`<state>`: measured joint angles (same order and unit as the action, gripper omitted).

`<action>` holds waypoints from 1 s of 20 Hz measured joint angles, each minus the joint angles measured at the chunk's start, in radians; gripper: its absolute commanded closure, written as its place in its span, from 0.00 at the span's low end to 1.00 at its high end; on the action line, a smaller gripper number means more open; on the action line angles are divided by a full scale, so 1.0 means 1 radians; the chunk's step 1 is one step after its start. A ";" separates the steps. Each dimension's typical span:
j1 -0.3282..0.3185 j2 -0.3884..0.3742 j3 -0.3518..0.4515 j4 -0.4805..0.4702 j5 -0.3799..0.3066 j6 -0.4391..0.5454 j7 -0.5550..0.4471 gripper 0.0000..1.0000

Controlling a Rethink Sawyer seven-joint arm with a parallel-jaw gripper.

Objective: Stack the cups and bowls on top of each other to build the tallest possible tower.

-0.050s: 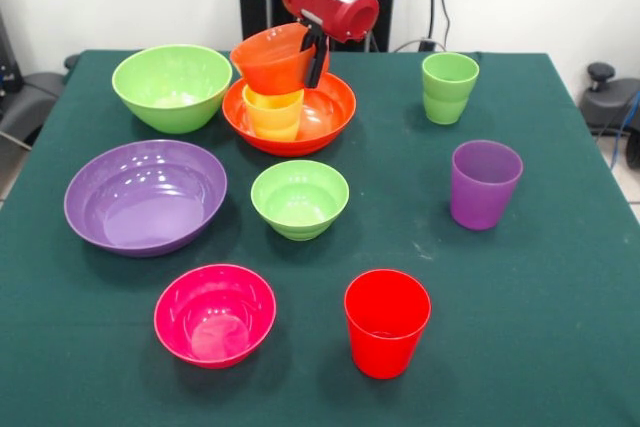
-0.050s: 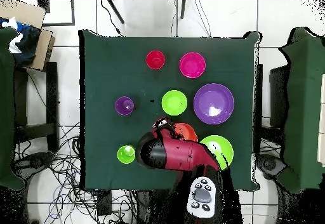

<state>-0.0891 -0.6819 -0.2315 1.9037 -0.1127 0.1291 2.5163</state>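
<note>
My gripper (image 1: 315, 52) is shut on the rim of the small orange bowl (image 1: 270, 59) and holds it tilted. The bowl's base is right at the mouth of the yellow cup (image 1: 273, 113), which stands inside the large orange bowl (image 1: 335, 112). Whether the two touch I cannot tell. In the overhead view the arm (image 2: 174, 153) covers most of this stack, and only part of the large orange bowl (image 2: 186, 131) shows. The other cups stand alone: light green (image 1: 449, 88), purple (image 1: 483, 184) and red (image 1: 386, 322).
The large lime green bowl (image 1: 172, 87) sits left of the stack. In front of it are the large purple bowl (image 1: 145, 197), the small lime green bowl (image 1: 299, 199) and the small magenta-pink bowl (image 1: 214, 314). All stand upright on the green tablecloth (image 1: 540, 347).
</note>
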 measured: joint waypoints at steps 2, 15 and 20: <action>0.000 0.005 0.000 0.000 0.000 0.000 0.000 1.00; 0.005 0.054 -0.019 0.000 0.000 -0.068 0.000 1.00; 0.009 0.069 -0.026 0.000 0.000 -0.095 0.000 1.00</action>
<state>-0.0801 -0.6131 -0.2579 1.9037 -0.1129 0.0339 2.5163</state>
